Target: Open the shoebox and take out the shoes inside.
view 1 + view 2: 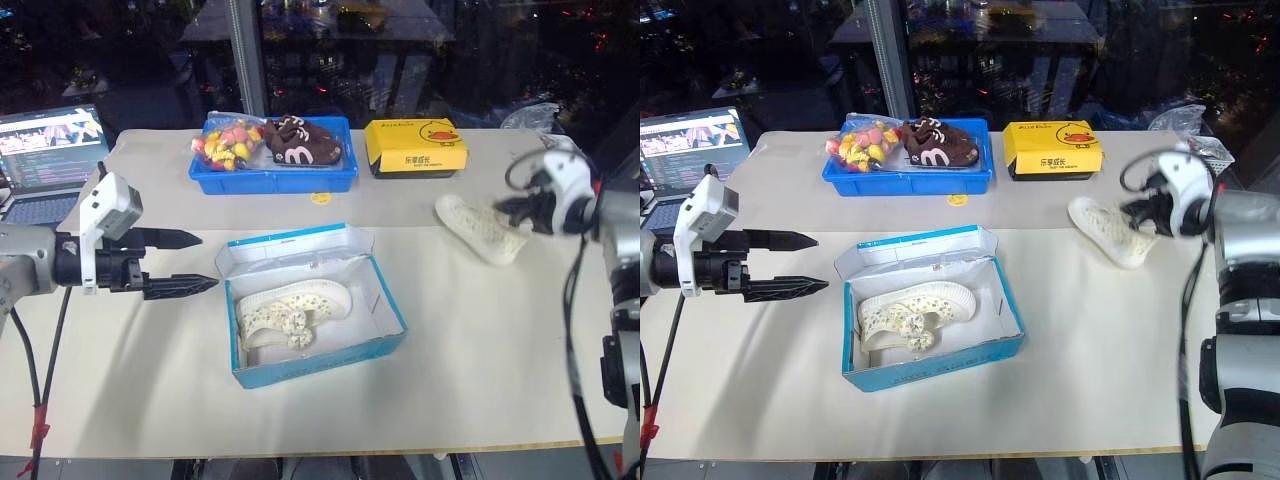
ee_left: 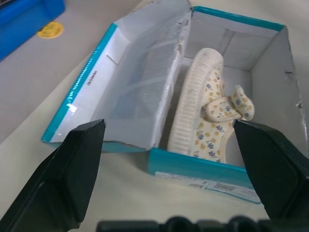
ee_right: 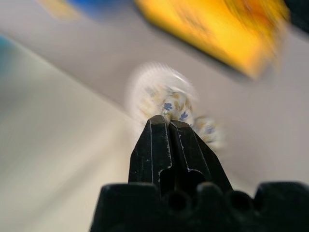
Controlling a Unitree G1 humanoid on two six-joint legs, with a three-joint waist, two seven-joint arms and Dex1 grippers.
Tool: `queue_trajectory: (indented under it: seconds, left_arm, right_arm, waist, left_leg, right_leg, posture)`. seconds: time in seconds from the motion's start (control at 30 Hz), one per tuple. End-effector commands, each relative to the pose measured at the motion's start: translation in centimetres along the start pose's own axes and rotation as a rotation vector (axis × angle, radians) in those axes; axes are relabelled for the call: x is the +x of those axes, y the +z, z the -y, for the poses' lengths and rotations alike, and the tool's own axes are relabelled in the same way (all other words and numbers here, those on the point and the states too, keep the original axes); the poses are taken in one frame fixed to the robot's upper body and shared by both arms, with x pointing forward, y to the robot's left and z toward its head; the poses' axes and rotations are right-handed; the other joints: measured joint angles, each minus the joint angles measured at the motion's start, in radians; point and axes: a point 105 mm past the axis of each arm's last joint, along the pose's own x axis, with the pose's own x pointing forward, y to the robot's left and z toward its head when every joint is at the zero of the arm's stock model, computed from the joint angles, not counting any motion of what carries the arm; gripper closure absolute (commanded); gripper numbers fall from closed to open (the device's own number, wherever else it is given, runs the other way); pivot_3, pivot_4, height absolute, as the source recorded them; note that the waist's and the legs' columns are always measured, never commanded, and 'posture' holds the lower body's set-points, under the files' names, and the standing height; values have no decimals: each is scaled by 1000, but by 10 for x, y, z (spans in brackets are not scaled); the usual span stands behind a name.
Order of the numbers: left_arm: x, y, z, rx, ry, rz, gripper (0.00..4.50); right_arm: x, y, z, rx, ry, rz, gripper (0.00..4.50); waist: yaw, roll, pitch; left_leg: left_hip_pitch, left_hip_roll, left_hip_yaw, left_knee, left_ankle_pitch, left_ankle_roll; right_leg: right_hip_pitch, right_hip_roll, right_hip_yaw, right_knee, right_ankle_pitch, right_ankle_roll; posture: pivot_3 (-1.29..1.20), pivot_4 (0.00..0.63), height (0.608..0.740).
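Observation:
The blue shoebox (image 1: 322,366) stands open in the middle of the table, its lid (image 1: 290,248) folded back on the far side. One cream shoe (image 1: 290,308) with a bow lies inside on the white bottom. My left gripper (image 1: 207,260) hovers just left of the box, open and empty, pointing at it; in the left wrist view its fingers (image 2: 72,174) frame the box and the shoe (image 2: 207,116). To the right of the box, my right gripper (image 1: 517,212) is shut on the edge of the other shoe (image 1: 478,228), which hangs tilted just over the table.
A blue plastic tray (image 1: 275,181) at the back holds sweets and a brown shoe (image 1: 303,141). A yellow duck-logo box (image 1: 415,147) sits to its right. A laptop (image 1: 45,160) stands at the far left, and a plastic bag (image 1: 530,117) at the back right.

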Motion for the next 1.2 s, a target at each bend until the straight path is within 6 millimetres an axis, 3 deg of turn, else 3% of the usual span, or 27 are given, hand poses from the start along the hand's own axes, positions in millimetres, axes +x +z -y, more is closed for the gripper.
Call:
queue_trajectory:
  seconds: [0.03,0.13,0.3,0.37,0.43,0.5,0.6,0.7,0.83,1.0,1.2]
  left_arm:
    - [-3,11,1,52,0,12,0]
    - [-4,12,1,52,-1,10,0]
    - [-5,11,1,49,-2,4,0]
    - [-4,11,1,48,-4,5,0]
    - [-4,11,1,48,-6,1,0]
    - [-3,9,2,48,-15,-8,0]
    - [-1,8,0,50,-17,-9,0]
    - [1,9,-2,54,-19,-7,0]
    - [2,9,-1,56,-19,-4,0]
    - [-1,7,1,47,-9,-6,0]
    - [-5,3,3,37,11,-12,0]
  right_arm:
    - [-3,-10,-1,-25,26,-11,3821]
    - [-3,-5,-10,-5,99,14,2985]
    - [-20,58,-8,70,166,263,1185]
    - [-36,98,-14,51,222,376,595]
    - [-52,127,-39,-4,361,449,595]
    - [-62,147,-90,-89,577,483,595]
    - [-63,145,-156,-205,810,431,595]
    - [-58,136,-211,-282,972,382,595]
    - [-52,125,-251,-360,1078,339,595]
    - [-39,120,-265,-424,1093,309,595]
    - [-22,110,-263,-427,1082,248,595]
  waist:
    - [-2,0,0]
    - [-6,0,0]
    - [-16,0,0]
    - [-21,0,0]
    - [-25,0,0]
    - [-26,0,0]
    - [-25,0,0]
    - [-23,-3,-2]
    - [-14,-3,-2]
    - [1,-3,-2]
    - [2,-3,-2]
  left_leg:
    - [0,0,0,0,0,0]
    - [2,1,0,0,0,0]
    - [2,0,0,1,0,0]
    - [3,1,0,1,0,0]
    - [2,1,0,1,0,0]
    - [2,1,0,0,0,0]
    - [2,2,0,0,0,0]
    - [2,2,-1,2,0,0]
    - [-1,2,-1,6,0,0]
    - [-1,2,-1,7,0,0]
    - [-1,2,-1,8,0,0]
  right_leg:
    - [0,0,0,0,0,0]
    - [2,1,0,0,0,0]
    - [2,1,1,1,1,1]
    - [3,1,1,1,1,2]
    - [2,1,1,1,1,2]
    - [2,2,1,1,1,2]
    - [2,2,1,1,1,2]
    - [3,2,0,1,-1,5]
    - [2,2,0,1,-1,8]
    - [2,2,0,1,0,6]
    - [2,2,0,1,1,4]
  posture:
    - [0,150,740]
    - [0,150,740]
    - [0,150,740]
    - [0,150,740]
    - [0,150,740]
    - [0,150,740]
    - [0,150,740]
    - [0,150,740]
    - [0,150,740]
    - [0,150,740]
    - [0,150,740]
